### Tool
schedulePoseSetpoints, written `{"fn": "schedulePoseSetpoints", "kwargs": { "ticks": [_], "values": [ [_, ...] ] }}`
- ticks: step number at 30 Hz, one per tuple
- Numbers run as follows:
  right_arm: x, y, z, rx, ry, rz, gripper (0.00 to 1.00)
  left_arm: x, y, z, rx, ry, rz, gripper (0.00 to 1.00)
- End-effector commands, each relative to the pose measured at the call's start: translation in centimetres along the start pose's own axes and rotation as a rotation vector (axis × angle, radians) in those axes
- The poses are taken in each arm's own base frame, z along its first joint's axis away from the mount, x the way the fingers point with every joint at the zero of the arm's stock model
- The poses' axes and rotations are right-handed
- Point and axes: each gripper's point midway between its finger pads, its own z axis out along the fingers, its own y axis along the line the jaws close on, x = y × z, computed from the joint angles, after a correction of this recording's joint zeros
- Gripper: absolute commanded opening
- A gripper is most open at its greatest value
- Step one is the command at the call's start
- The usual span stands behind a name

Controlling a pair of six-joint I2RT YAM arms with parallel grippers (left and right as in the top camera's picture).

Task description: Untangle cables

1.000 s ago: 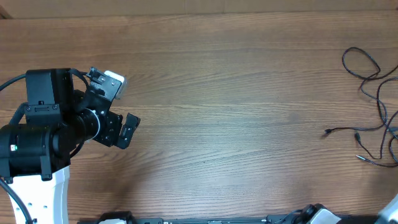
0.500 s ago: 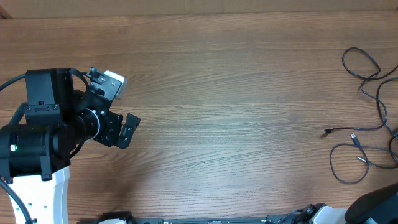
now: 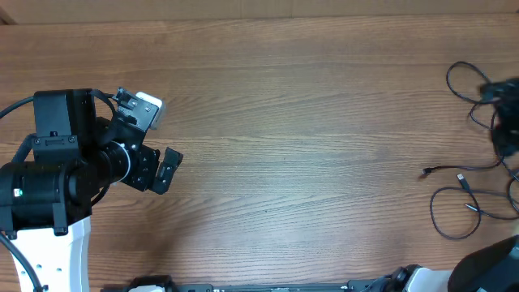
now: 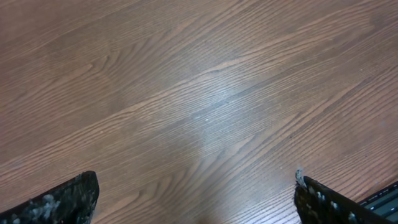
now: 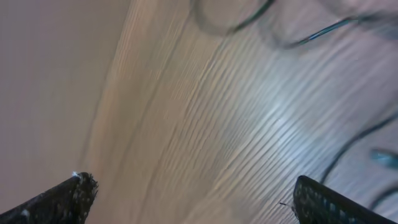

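The wood-grain worktop (image 3: 308, 97) filled nearly every view, its middle bare from the overhead camera. The left arm (image 3: 57, 174), a bulky black body on a white base, sat at the worktop's left edge. A dark curved piece of the right arm (image 3: 491, 272) showed in the lower right corner, and its claw at the right edge. The left claw (image 3: 158, 139) pointed towards the middle of the worktop and stood released. In the left wrist view its two fingers (image 4: 59, 202) sat wide apart in the bottom corners, with only plain wood between them. The right claw (image 5: 193, 186) was likewise released. Its fingers (image 5: 323, 202) were spread to the bottom corners of the right wrist view and gripped nothing, above a tilted, blurred stretch of wood. The cables (image 3: 474, 169), thin and black, lay loose on the worktop at its far right edge, well apart from the left claw. One closed loop lay near the top, another lower down, with strands running off the frame's edge. The right claw (image 3: 504, 113) hung over their upper part, a dark smear. In the right wrist view the cables (image 5: 249, 18) showed as soft dark curves along the top and right. Smallest were the plug ends: one black tip (image 3: 425, 173) pointing left, and just beside it a silvery tip (image 3: 461, 179).
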Motion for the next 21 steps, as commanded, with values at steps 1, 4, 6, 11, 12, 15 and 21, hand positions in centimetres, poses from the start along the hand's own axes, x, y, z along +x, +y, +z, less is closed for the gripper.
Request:
{"fn": "schedulePoseSetpoints", "kwargs": {
  "ticks": [1,4,6,11,12,15,21],
  "values": [
    [3.7,4.6,0.5,-0.067,0.085,-0.231,1.0,-0.4,0.0,-0.4,-0.005,-0.016,0.022,1.0],
    [9.5,7.6,1.5,-0.089,0.21,-0.446,1.0,-0.4,0.0,-0.4,-0.005,-0.016,0.021,0.99],
    [11.9,8.0,2.2,0.013,0.21,-0.565,1.0,-0.4,0.0,-0.4,-0.005,-0.016,0.022,1.0],
    [13.5,7.9,1.2,0.307,0.022,-0.764,1.0,-0.4,0.0,-0.4,-0.005,-0.016,0.022,1.0],
    [14.0,8.6,0.9,0.318,-0.012,-0.806,1.0,-0.4,0.0,-0.4,-0.005,-0.016,0.022,1.0],
    [16.1,10.1,0.8,0.282,-0.011,-0.869,1.0,-0.4,0.0,-0.4,-0.005,-0.016,0.022,1.0],
    [17.8,10.8,0.9,0.233,0.034,-0.889,1.0,-0.4,0.0,-0.4,-0.006,-0.016,0.022,1.0]
  ]
}}
